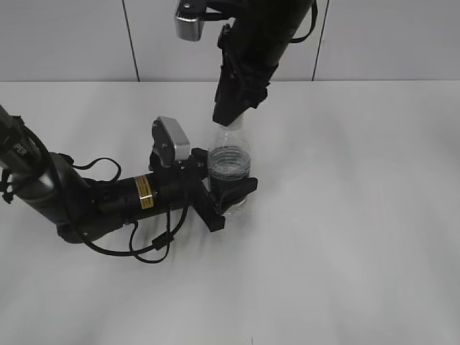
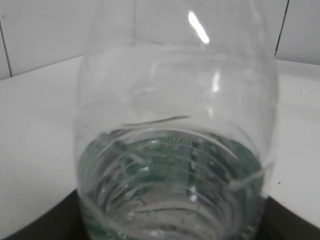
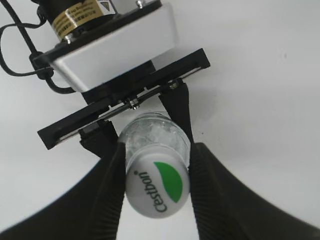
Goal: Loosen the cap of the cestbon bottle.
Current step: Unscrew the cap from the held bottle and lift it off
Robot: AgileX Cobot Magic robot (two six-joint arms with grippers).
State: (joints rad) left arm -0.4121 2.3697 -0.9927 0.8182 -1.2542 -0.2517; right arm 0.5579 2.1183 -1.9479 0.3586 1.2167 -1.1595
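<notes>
White cap (image 3: 157,186) (green leaf, "Cestbon") between gripper (image 3: 156,172) fingers.

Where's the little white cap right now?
The cap sits on top of the cestbon bottle near the middle of the table, pinched between the fingers of the right hand reaching down from above, while the left hand holds the bottle's body.

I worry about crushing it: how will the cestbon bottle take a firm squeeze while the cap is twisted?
The cestbon bottle looks thin, clear and ribbed, so it probably dents. It seems about half full, hence not especially light. The left pincer bracing its body should help while the right pincer turns the cap.
</notes>
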